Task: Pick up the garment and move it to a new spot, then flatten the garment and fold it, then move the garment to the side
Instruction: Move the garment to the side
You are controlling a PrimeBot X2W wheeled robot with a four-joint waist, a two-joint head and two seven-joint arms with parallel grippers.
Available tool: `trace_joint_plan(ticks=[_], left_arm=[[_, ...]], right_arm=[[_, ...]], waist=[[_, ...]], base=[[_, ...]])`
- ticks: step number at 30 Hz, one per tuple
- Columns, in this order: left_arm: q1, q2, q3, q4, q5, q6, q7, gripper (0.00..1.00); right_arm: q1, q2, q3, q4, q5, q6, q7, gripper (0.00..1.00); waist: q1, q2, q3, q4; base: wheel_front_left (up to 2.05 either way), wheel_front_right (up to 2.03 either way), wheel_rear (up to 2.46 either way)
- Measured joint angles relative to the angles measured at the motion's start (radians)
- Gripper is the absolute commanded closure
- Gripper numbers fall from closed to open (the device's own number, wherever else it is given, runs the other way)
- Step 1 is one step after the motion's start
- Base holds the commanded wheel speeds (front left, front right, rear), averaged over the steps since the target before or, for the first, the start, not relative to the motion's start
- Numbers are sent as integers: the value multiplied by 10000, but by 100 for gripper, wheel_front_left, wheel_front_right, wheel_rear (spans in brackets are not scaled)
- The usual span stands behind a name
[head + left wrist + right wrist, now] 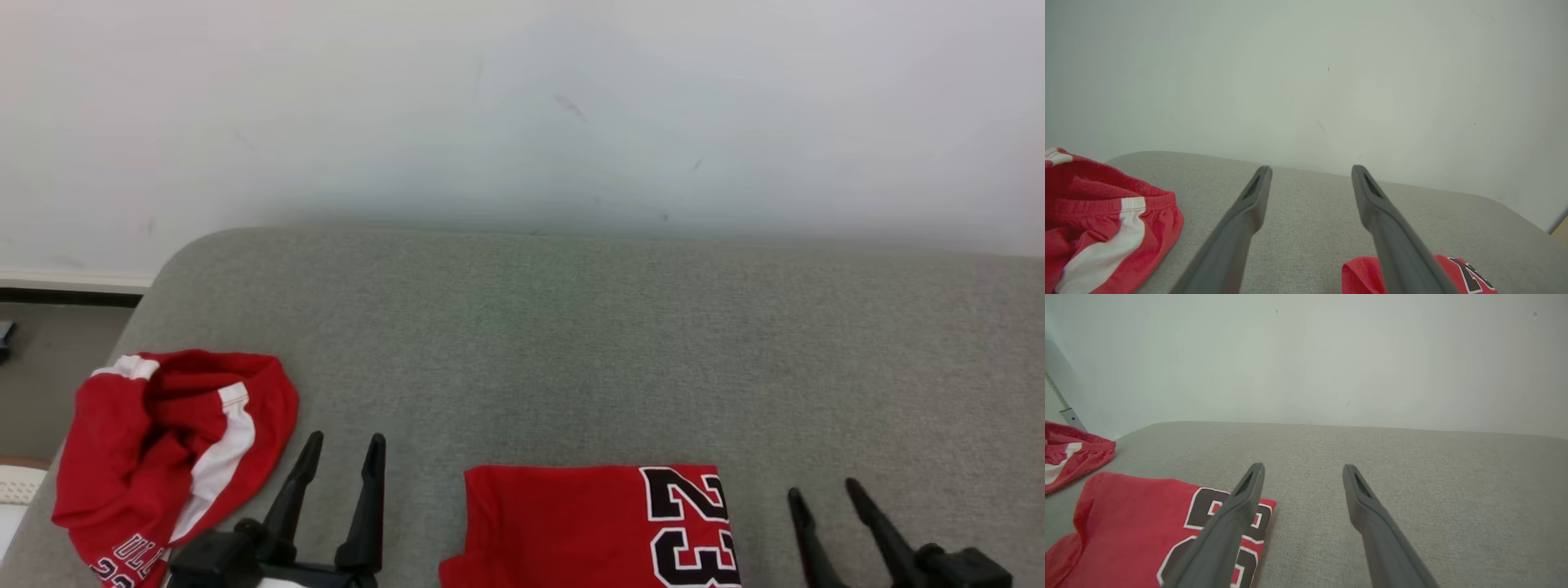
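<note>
The folded jersey [571, 523] lies flat on the grey cushion [571, 327] between my two grippers, its black "23" at the end toward my right. From my left gripper [346, 441] it sits at about 3 o'clock, and from my right gripper [824, 490] at about 9 o'clock, just beside each. Its long axis looks to run 9 to 3 across me, though its near edge is cut off at the bottom of the head view, so I can't be sure of its full shape. Both of my grippers are spread wide with nothing between the fingers, and they hover above the cushion.

Since the jersey is squared up already, I judge that what remains is moving it to the side. Neither arm is clearly nearer. In the right wrist view one finger crosses over the numbered end, so that arm may have the easier reach.

At 9 o'clock of my left gripper a crumpled red garment [163, 441] with a white stripe is heaped near the cushion's rounded corner. That crowds the left side, while the cushion out toward 3 o'clock is bare. The pale wall [522, 106] closes off 12 o'clock.
</note>
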Motion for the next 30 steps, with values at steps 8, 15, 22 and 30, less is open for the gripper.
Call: trace_joint_plan(ticks=[8,15,22,30], left_arm=[[-9,-8,-73,113,-69,0,0,0],[-18,-15,-157,167,-151,0,2,0],[-20,-31,-194,213,-167,0,0,0],[-78,-36,-268,290,-219,0,0,0]], right_arm=[[-388,-33,1011,717,796,2,1687,0],[-663,6,1231,1632,1417,2,3858,0],[-986,213,915,2197,1707,0,5507,0],[-1134,35,1152,2192,2378,-42,6376,56]], waist=[[0,0,-13,367],[0,1,-25,706],[0,0,37,1055],[0,1,106,1459]], base=[[0,0,0],[0,0,0],[0,0,0],[0,0,0]])
